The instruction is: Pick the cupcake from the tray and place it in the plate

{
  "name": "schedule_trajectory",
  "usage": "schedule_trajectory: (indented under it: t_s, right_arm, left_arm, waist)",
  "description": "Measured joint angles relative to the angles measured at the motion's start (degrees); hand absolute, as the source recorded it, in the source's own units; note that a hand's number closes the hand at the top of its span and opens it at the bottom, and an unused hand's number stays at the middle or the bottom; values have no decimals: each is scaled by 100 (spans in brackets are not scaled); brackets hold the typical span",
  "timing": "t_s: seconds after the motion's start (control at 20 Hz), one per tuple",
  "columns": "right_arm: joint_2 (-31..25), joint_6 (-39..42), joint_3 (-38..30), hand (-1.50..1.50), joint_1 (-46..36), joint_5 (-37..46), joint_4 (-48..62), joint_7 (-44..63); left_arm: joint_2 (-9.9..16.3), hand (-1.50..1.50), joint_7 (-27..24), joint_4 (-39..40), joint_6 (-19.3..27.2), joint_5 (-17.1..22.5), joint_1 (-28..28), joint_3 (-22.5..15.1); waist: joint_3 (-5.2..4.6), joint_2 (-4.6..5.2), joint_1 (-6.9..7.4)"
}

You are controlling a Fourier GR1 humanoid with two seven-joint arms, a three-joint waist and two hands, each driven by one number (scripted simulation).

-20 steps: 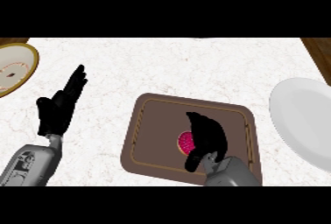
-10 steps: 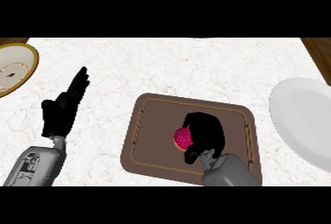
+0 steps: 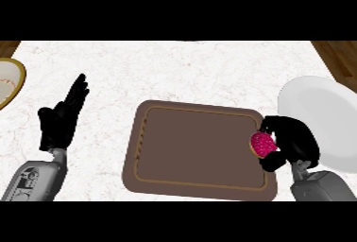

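A pink cupcake is held in my right hand, whose fingers and thumb curl round it. The hand hangs over the right edge of the brown tray, between the tray and the white plate at the far right. Part of the cupcake is hidden behind the fingers. My left hand rests open, fingers up, at the left of the tray on the counter side.
A gold-rimmed dish pokes in at the left edge. The white marble counter stretches behind the tray; wooden floor shows at the top corners beyond the counter's edge.
My right hand closed round the cupcake in the tray's middle, lifted it and carried it right to the tray's right edge. The left hand stayed put.
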Motion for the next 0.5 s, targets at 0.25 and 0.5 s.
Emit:
schedule_trajectory:
  t_s: [0.25,0.5]
  right_arm:
    - [-1214,-338,-1186,150,249,-561,-38,-1323]
    - [-1989,-673,-2366,150,384,-1417,111,-2912]
  left_arm:
    - [50,0,-2,6,74,23,134,132]
    - [98,0,-4,-23,70,74,211,222]
  waist:
    - [34,-46,-282]
    - [50,-64,-334]
